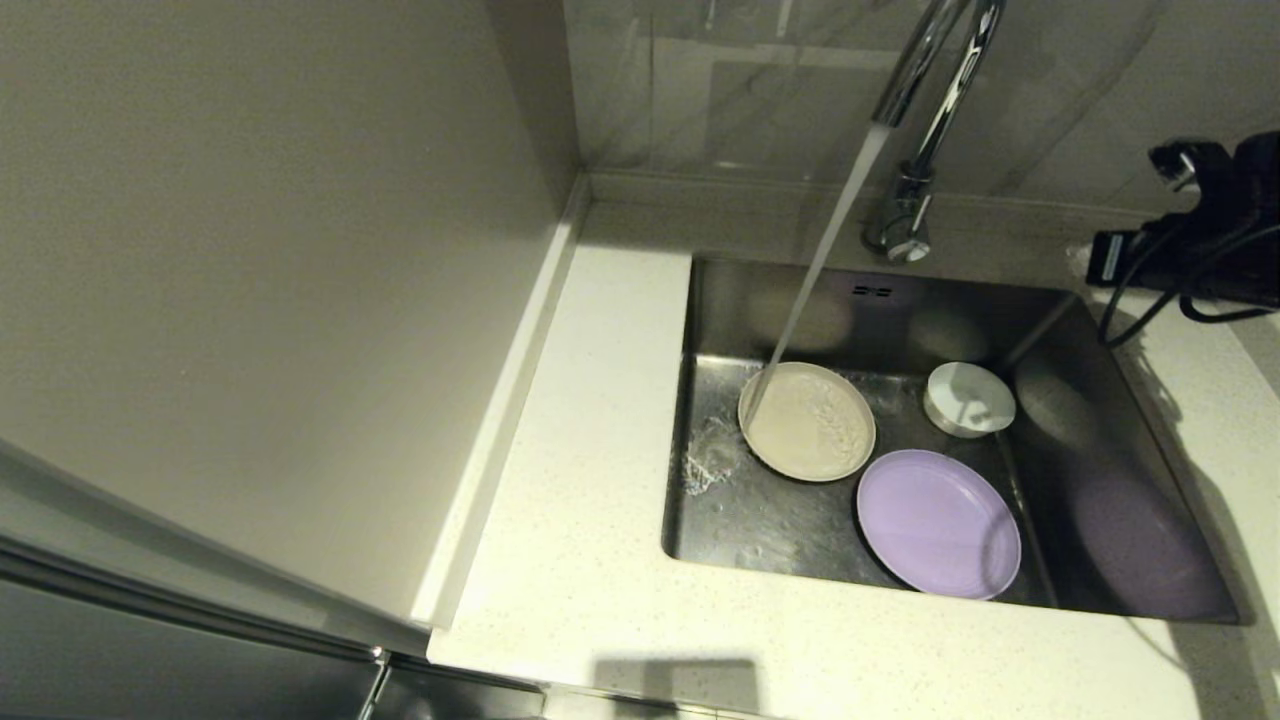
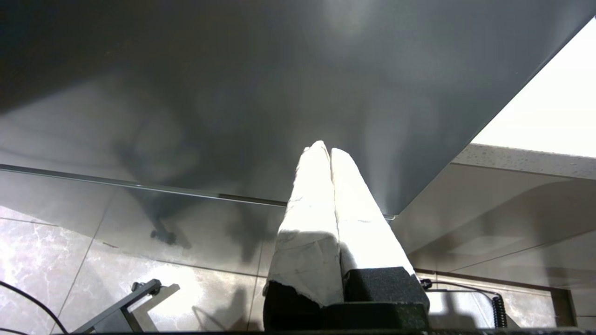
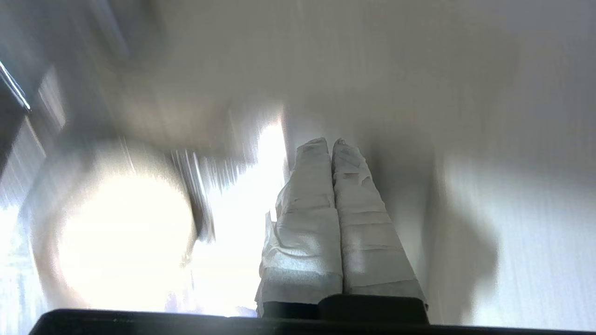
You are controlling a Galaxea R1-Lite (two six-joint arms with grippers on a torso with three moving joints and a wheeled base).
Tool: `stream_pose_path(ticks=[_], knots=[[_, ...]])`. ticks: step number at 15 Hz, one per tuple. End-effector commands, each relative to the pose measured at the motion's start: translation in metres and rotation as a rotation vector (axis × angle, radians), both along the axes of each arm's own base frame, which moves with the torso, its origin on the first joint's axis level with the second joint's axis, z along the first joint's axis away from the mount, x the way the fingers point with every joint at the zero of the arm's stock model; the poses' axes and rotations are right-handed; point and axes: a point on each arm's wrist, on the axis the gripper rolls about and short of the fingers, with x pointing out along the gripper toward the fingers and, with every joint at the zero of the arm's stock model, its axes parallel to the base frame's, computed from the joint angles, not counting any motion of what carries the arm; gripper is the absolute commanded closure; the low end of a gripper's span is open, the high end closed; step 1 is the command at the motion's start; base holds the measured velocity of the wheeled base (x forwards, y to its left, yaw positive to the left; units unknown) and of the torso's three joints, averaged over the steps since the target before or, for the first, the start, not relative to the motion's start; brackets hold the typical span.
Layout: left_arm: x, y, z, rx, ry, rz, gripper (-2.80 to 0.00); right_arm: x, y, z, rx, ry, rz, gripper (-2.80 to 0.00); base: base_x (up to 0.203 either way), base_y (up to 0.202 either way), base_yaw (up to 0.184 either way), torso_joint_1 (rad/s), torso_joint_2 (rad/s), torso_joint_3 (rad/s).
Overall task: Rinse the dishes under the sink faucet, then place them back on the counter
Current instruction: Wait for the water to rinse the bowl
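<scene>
A: Where were the dishes?

B: All in the sink (image 1: 1120, 500): the cream plate (image 1: 808, 422) under the faucet (image 1: 915, 120) stream, the bowl (image 1: 968, 399) just beside it, the lilac plate (image 1: 938, 524) nearest the front counter (image 1: 600, 540).

A: And the grippers?

B: The right gripper (image 3: 331, 142) and the left gripper (image 2: 324, 148) both had fingers pressed together, holding nothing; the left was parked in front of the dark panel beside the counter.

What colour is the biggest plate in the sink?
The biggest plate is lilac purple, clearest in the head view.
</scene>
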Motion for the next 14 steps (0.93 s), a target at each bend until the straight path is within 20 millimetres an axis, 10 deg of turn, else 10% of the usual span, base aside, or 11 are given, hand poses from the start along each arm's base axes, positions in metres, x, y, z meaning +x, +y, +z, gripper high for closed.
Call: stream_pose_path(ticks=[1, 5, 9, 14], knots=[[0.0, 0.0, 0.0, -0.001, -0.004, 0.0, 0.0, -0.063, 0.007, 0.004, 0.016, 0.149, -0.041, 0.0, 0.0, 0.0, 0.0, 0.0, 0.0, 0.0], [0.0, 0.0, 0.0, -0.001, -0.005, 0.001, 0.0, -0.187, 0.048, -0.011, 0.021, 0.246, -0.065, 0.0, 0.0, 0.0, 0.0, 0.0, 0.0, 0.0], [0.0, 0.0, 0.0, 0.001, -0.004, 0.001, 0.0, -0.292, 0.091, -0.067, -0.024, 0.098, -0.014, 0.0, 0.0, 0.0, 0.0, 0.0, 0.0, 0.0], [0.0, 0.0, 0.0, -0.001, -0.004, 0.001, 0.0, -0.379, 0.117, -0.128, -0.08, -0.195, 0.097, 0.0, 0.0, 0.0, 0.0, 0.0, 0.0, 0.0]])
